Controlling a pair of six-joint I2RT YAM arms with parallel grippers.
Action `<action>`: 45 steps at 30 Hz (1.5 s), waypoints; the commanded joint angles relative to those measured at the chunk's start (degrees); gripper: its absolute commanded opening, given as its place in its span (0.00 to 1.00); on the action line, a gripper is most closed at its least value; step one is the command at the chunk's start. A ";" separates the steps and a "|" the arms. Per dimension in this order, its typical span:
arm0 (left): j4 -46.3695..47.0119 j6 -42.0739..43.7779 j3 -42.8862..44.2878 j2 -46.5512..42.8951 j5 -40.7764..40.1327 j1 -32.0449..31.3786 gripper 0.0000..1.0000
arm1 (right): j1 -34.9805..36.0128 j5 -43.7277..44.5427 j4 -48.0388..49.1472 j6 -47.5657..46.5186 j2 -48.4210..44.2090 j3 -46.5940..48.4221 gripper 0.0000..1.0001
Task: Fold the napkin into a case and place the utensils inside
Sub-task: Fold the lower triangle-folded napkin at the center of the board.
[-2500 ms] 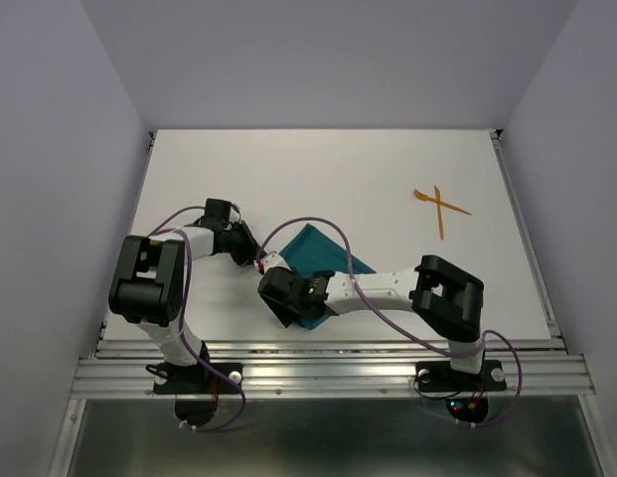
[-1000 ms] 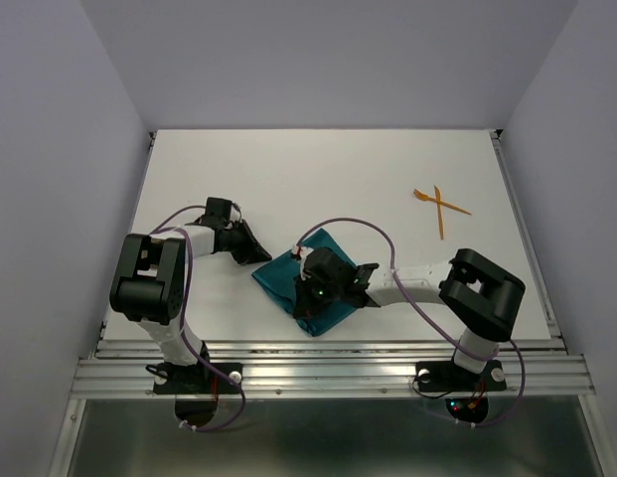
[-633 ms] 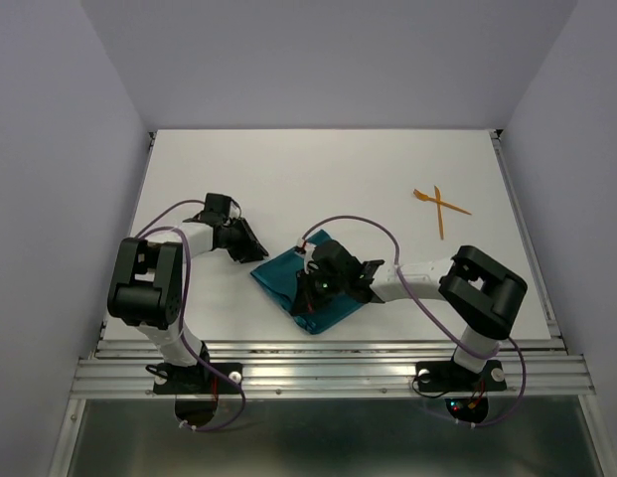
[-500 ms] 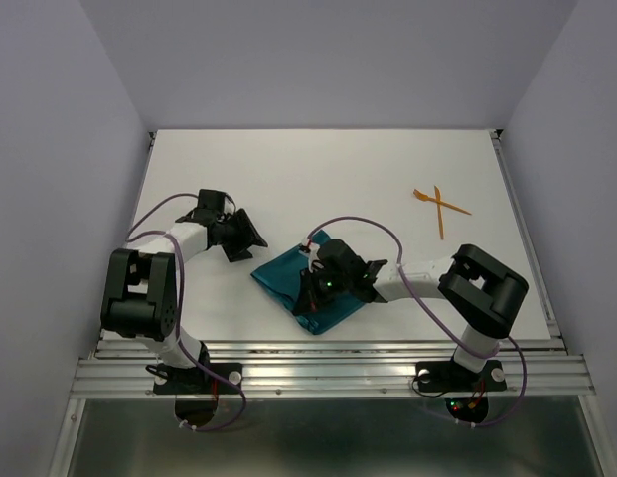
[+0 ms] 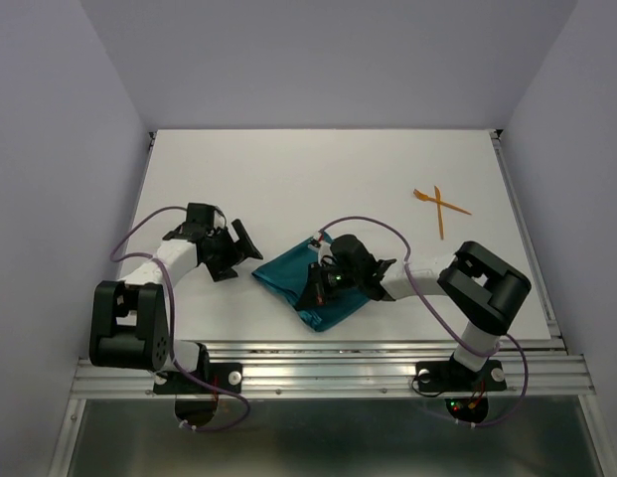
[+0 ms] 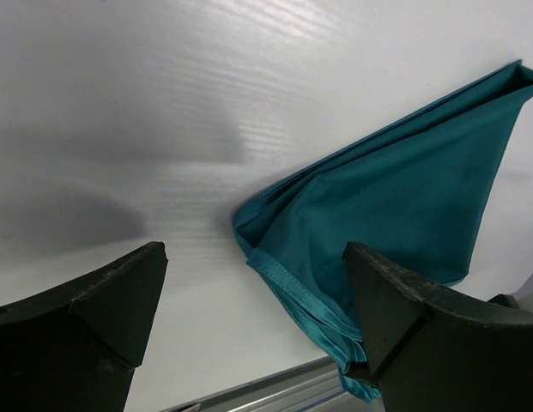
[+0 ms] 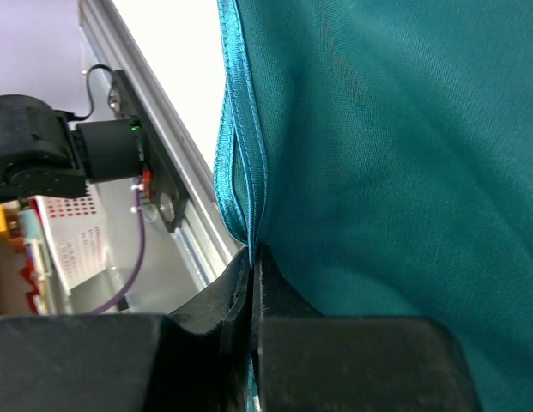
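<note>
The teal napkin [image 5: 291, 274] lies folded in layers near the table's front edge, its stitched hems stacked along the left side [image 6: 395, 189]. My right gripper [image 5: 317, 290] rests on top of it, shut on a hem of the napkin [image 7: 251, 255]. To the left of the cloth my left gripper [image 5: 246, 254] stands open; its black fingers [image 6: 103, 300] are spread wide, with only the napkin's corner between them in the left wrist view. Two orange utensils [image 5: 439, 207] lie crossed at the far right, away from both grippers.
A metal rail [image 5: 328, 370] runs along the table's near edge, just in front of the napkin. The left arm's base [image 7: 69, 159] shows beyond that rail in the right wrist view. A purple cable [image 5: 363, 224] loops over the right arm.
My left gripper has opened, let go of the napkin and drawn back to the left. The right gripper has closed on the cloth and risen a little.
</note>
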 commanded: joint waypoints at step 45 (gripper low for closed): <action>9.23 -4.64 -5.24 3.60 6.47 -2.92 0.00 | -4.38 -10.96 22.54 11.60 4.58 -6.51 0.12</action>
